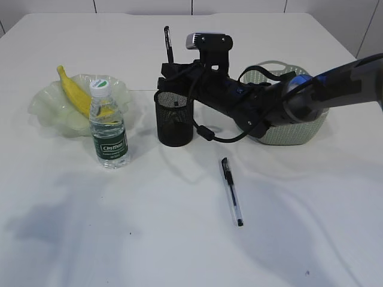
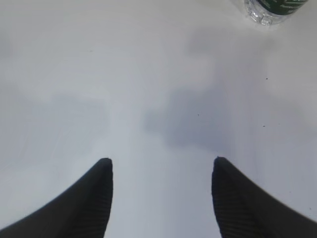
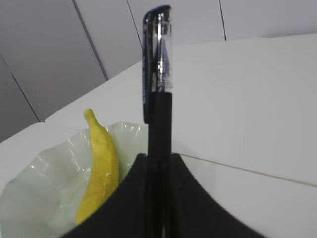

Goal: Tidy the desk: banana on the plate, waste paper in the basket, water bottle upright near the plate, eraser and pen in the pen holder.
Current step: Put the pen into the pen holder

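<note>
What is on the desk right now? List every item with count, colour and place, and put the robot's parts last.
banana: one, yellow, lying in the plate.
plate: one, pale green and frilled, far left.
water bottle: one, clear with green label and white cap, upright just in front of the plate.
pen holder: one, black mesh, centre.
basket: one, pale green, right of the holder, partly hidden by the arm.
pen on the table: one, clear with black cap, in front of the holder.
held pen: one, black-capped, upright above the holder.
right gripper: black, shut on the held pen.
left gripper: black, open over bare table.
</note>
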Available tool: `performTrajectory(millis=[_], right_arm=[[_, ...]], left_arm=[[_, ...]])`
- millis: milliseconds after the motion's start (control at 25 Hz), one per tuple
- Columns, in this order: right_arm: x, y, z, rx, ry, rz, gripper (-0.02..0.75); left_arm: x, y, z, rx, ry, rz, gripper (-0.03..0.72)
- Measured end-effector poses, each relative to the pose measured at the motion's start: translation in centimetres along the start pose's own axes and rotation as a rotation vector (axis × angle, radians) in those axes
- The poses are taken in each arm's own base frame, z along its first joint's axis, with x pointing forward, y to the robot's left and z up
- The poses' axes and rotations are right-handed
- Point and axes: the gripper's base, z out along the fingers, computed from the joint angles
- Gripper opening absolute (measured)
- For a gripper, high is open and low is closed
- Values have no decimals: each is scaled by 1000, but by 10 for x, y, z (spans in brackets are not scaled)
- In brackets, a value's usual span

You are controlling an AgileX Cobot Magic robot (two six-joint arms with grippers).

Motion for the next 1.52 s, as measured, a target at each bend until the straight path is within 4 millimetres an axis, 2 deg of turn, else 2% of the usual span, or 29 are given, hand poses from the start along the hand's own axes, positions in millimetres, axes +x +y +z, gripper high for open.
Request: performTrajectory(millis=[640,880,1520], right_arm=[[3,-5,1,56,47,58,45],[-4,-7,6,89,81,54,50],[2,-7,5,88,162,1,56]], left_arm=[[0,0,0,-1,0,1,443],[0,0,0,-1,0,1,443],[0,0,0,-1,0,1,443]])
